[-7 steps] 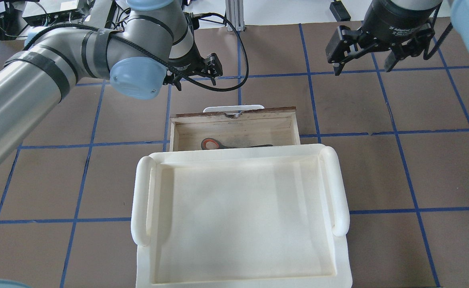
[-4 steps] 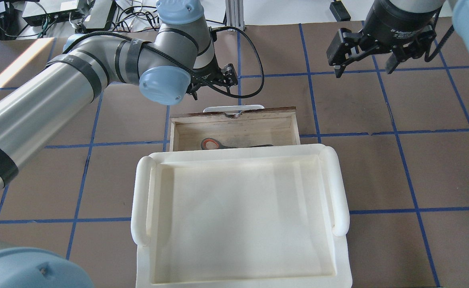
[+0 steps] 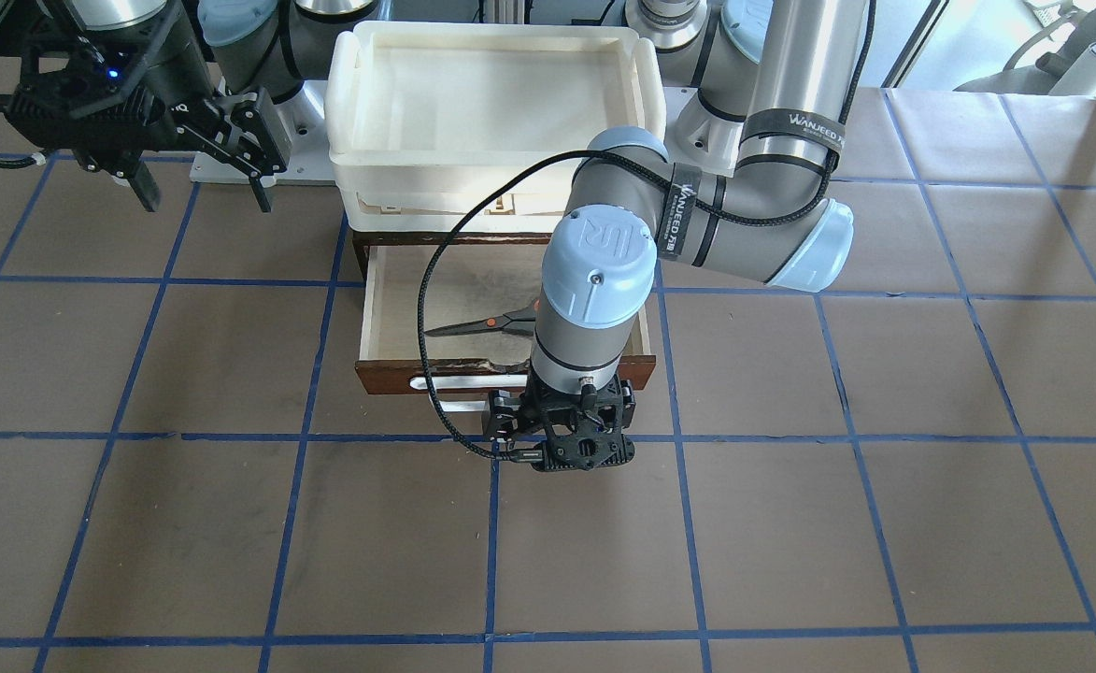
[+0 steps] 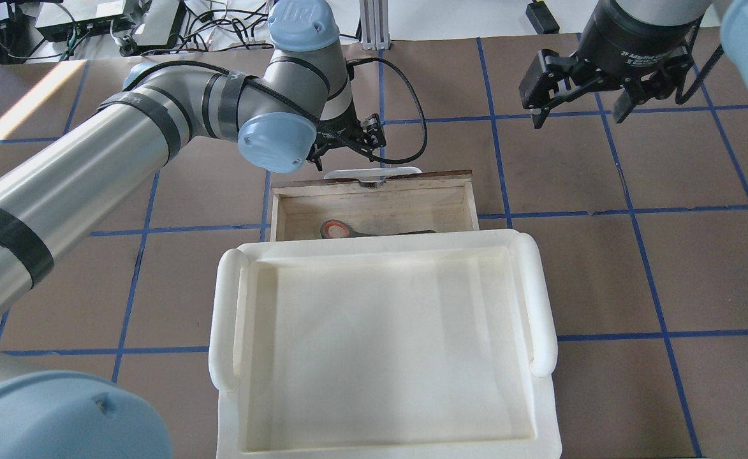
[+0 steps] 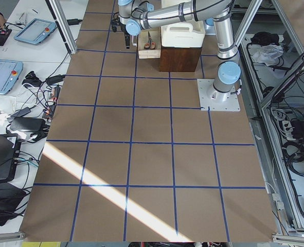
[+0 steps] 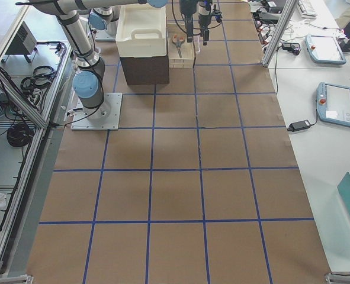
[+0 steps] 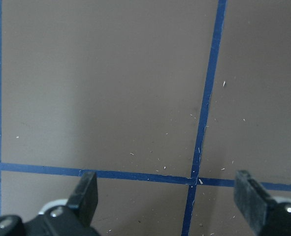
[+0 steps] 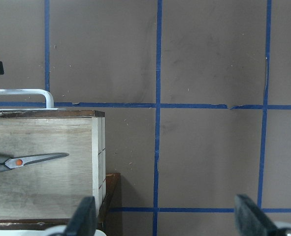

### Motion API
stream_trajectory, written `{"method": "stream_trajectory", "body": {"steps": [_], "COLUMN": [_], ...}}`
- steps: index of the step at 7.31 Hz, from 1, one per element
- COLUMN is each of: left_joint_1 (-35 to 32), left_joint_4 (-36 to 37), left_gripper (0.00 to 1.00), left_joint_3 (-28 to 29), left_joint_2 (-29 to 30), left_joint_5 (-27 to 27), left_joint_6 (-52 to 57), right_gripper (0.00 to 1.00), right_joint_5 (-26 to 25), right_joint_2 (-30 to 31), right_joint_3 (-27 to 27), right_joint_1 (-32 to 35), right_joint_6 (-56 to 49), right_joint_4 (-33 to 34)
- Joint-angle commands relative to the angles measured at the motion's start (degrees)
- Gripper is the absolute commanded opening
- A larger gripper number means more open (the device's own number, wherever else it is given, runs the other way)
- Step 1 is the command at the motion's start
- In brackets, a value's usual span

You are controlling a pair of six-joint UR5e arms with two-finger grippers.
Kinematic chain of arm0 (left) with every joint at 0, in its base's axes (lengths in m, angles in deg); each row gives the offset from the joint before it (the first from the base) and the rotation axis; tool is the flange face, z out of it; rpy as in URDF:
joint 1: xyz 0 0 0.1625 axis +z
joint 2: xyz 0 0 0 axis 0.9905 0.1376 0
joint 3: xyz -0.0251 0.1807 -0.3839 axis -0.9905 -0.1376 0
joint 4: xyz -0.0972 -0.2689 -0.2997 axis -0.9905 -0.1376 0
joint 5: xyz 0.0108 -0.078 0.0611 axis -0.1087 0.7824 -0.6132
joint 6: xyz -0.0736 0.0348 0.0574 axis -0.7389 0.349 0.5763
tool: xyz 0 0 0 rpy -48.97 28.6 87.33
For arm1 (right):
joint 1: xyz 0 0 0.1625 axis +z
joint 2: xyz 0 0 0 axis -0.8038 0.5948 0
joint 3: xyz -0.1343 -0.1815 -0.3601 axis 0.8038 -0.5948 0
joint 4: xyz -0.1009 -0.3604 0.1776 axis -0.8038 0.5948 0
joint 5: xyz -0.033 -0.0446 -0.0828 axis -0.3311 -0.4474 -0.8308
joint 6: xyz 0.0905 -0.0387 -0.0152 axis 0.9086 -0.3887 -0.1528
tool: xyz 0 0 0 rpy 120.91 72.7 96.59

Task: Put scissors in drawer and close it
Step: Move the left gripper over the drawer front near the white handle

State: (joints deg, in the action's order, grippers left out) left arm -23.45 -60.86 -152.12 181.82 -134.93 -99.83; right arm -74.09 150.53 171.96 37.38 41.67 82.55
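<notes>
The scissors (image 4: 348, 231) lie flat inside the open drawer (image 4: 412, 180). They also show in the front view (image 3: 473, 325), partly behind my left arm, and in the right wrist view (image 8: 22, 161). The drawer's white bar handle (image 4: 374, 171) faces away from the robot. My left gripper (image 4: 358, 143) hangs open and empty over the table just beyond the handle; it also shows in the front view (image 3: 566, 453) and the left wrist view (image 7: 167, 196). My right gripper (image 4: 578, 111) is open and empty, up to the right of the drawer.
A cream-white plastic tray (image 4: 227, 319) sits on top of the dark cabinet that the drawer slides out of. Brown table (image 4: 667, 268) with blue tape lines lies all around. A black cable loops off my left wrist (image 4: 412, 127).
My left arm has swung right and nearer, bringing its gripper close to the drawer's handle. The right gripper has barely moved. Scissors and drawer are unchanged.
</notes>
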Motion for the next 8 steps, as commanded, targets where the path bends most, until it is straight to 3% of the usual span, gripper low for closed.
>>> {"method": "stream_trajectory", "body": {"steps": [1, 8], "left_joint_1": [-0.02, -0.1], "left_joint_4": [-2.51, -13.76], "left_gripper": [1.0, 1.0], "left_joint_3": [0.05, 2.77], "left_joint_2": [0.27, -0.78], "left_joint_5": [0.01, 0.36], "left_joint_6": [0.0, -0.27], "right_gripper": [1.0, 1.0], "right_joint_5": [-0.5, -0.33], "right_joint_2": [0.03, 0.64], "right_joint_3": [0.06, 0.06], "right_joint_1": [-0.09, 0.0], "right_joint_6": [-0.48, 5.15], "right_joint_4": [-0.06, -0.33]}}
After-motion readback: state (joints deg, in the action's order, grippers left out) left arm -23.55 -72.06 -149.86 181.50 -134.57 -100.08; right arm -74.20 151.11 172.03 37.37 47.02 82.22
